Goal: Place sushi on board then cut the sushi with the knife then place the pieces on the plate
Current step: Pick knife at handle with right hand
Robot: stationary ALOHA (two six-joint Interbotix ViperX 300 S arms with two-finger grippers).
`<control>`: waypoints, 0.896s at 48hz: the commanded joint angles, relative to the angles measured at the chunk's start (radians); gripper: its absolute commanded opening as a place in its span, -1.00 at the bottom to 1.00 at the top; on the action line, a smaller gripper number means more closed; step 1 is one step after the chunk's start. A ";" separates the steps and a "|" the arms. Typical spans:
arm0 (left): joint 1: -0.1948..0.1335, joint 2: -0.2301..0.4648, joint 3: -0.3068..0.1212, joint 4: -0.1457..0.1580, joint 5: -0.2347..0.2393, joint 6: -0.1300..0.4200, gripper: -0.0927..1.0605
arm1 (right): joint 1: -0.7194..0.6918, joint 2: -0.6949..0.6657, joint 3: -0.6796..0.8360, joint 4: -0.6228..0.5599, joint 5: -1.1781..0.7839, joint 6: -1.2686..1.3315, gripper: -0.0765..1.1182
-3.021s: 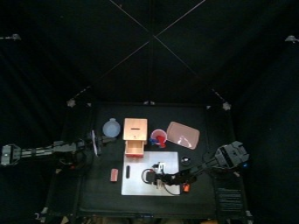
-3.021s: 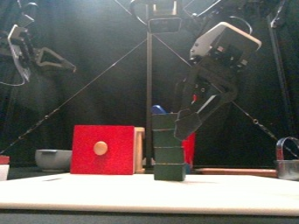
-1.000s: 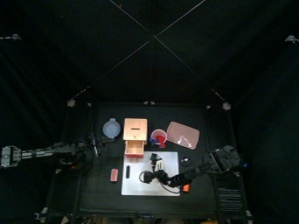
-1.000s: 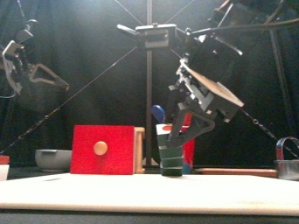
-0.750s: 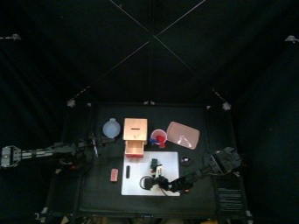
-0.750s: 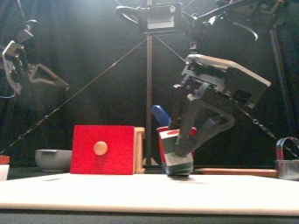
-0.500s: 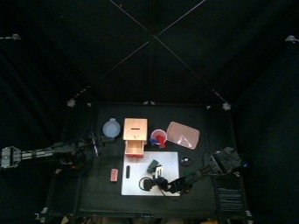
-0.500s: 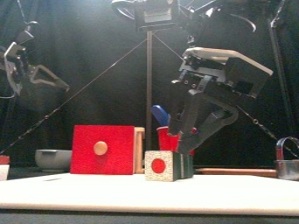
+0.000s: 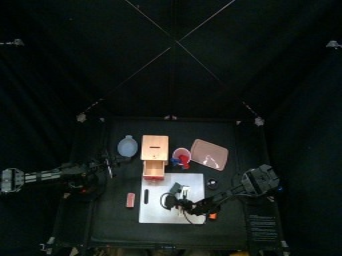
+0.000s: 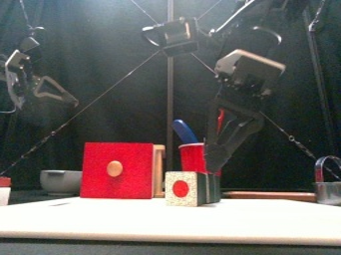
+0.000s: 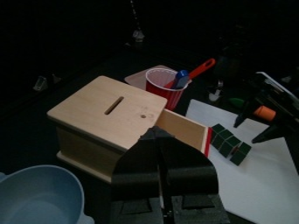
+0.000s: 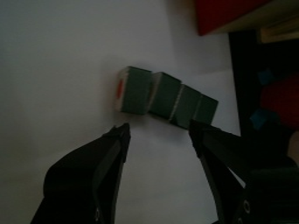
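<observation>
The dark green sushi roll (image 10: 186, 188) lies on its side on the white cutting board (image 10: 266, 221), its red-dotted end facing the front. In the right wrist view the sushi roll (image 12: 170, 98) rests free on the board (image 12: 70, 52), beyond my right gripper (image 12: 163, 144), whose jaws stand open. That right gripper (image 10: 216, 149) hangs just above and to the right of the roll. The red cup (image 10: 196, 157) holds a blue knife (image 10: 181, 129). The pink tray (image 9: 209, 152) lies at the back right. My left gripper (image 11: 163, 162) rests shut near the wooden box (image 11: 111, 114).
The wooden box with its red drawer front (image 10: 118, 170) stands left of the roll. A blue-grey bowl (image 9: 127, 147) sits behind it to the left. A small red toy (image 9: 130, 199) lies left of the board (image 9: 158, 212).
My right gripper held the roll upright, tipped it down onto the board, let go and shifted a little with its jaws open. The left arm moved down a little.
</observation>
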 commanded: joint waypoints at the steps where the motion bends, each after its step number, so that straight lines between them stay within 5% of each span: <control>1: 0.000 0.005 -0.011 -0.002 -0.002 -0.002 -0.69 | -0.051 -0.069 0.005 0.015 -0.049 0.021 0.62; 27: -0.005 0.005 -0.011 -0.023 0.002 -0.002 -0.69 | -0.187 -0.049 0.055 0.184 -0.256 0.046 0.62; 43: -0.005 0.006 -0.009 -0.038 0.015 -0.003 -0.69 | -0.156 -0.021 0.040 0.173 -0.308 0.023 0.62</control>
